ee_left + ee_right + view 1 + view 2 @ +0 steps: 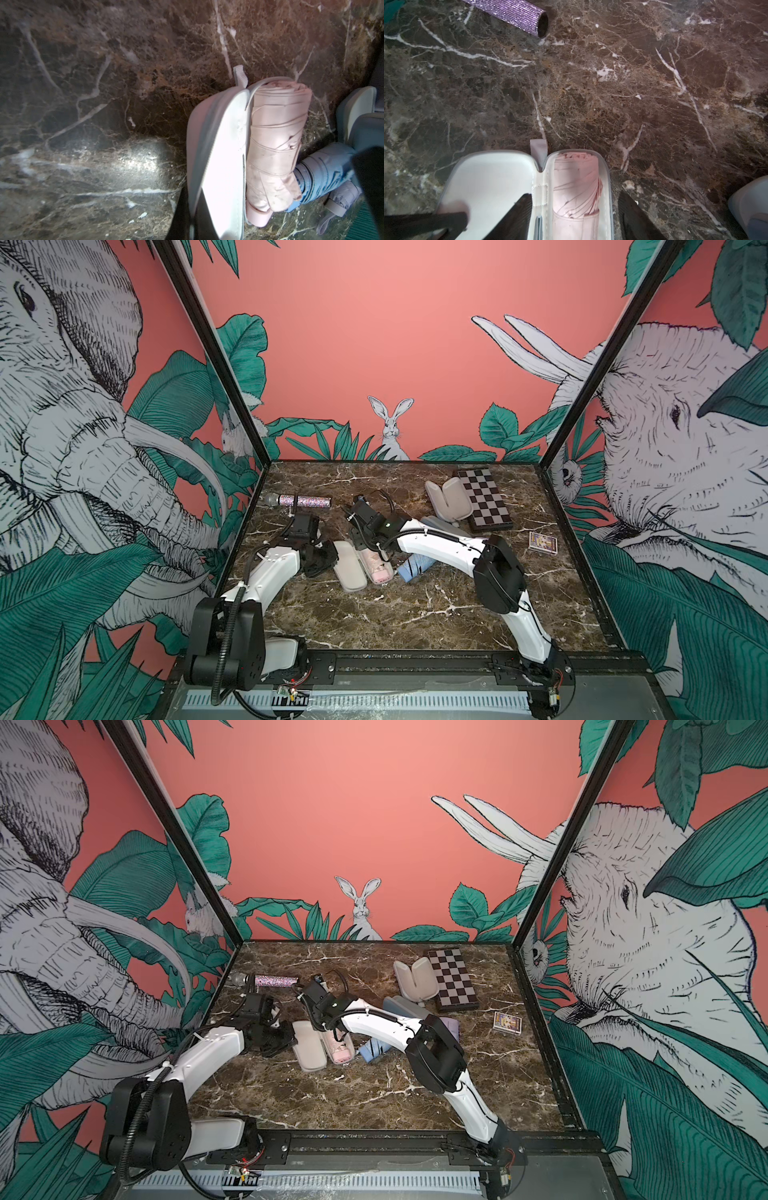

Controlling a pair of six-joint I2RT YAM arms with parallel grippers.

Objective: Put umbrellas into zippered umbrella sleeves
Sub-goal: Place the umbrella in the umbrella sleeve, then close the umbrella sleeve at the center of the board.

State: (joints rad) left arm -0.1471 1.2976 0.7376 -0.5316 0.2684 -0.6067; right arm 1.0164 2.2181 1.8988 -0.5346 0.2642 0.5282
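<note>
— Entry one?
— Pink sleeve (351,572). Lying open like a book near the middle of the table (415,614), a little toward the left edge. Pale inside. Left half empty. Right half filled by the pink umbrella (378,568), folded and laid lengthwise.

— Tools?
— Left gripper (328,559): jaws together, pinched on the rim of the sleeve's empty half. Right gripper (574,195): jaws apart, fingers (633,216) straddling the filled half, clear of the pink umbrella.

— Other umbrellas?
— Blue umbrella (415,566): on the table just to the right of the pink sleeve, lying slanted. Lilac umbrella (342,196): next to the blue one, mostly hidden under the right arm (436,541) in both top views.

— Remaining sleeves?
— Second sleeve (457,499): open, pale insides up, toward the far right corner, against the left side of the chequered board (484,499). Outer colour not visible. Third sleeve (438,526): grey-blue, between the second sleeve and the blue umbrella, partly under the right arm. Open or shut, cannot tell.

— Sundries?
— Glittery microphone (299,501): lying near the left edge, in the far half of the table. Card box (543,542): flat near the right edge, well apart from the sleeves.
</note>
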